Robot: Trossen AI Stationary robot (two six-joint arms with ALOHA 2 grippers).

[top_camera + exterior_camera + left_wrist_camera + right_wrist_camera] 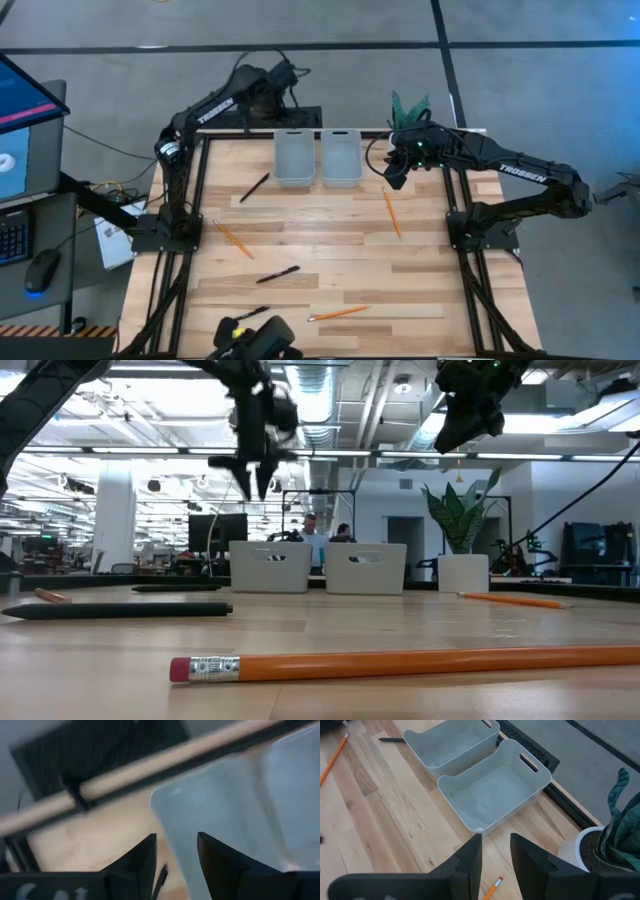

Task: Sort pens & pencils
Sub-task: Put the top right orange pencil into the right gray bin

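Orange wooden pencils (pixel 420 660) lie unsorted on the table (pixel 330 250); both grippers' fingers (pixel 470 865) apart, empty; next: descend, grasp one.

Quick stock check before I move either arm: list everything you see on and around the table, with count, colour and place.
pens: three, black; one near the left tray, one mid-table, one at the front edge.
pencils: three, orange; right side, left side, front.
trays: two, grey, empty, side by side at the back edge, second.
plant: one, green, white pot, at the back edge, just right of the trays.
left gripper: raised over the back edge beside the left tray, fingers apart, empty.
right gripper: raised right of the trays, fingers apart, empty.
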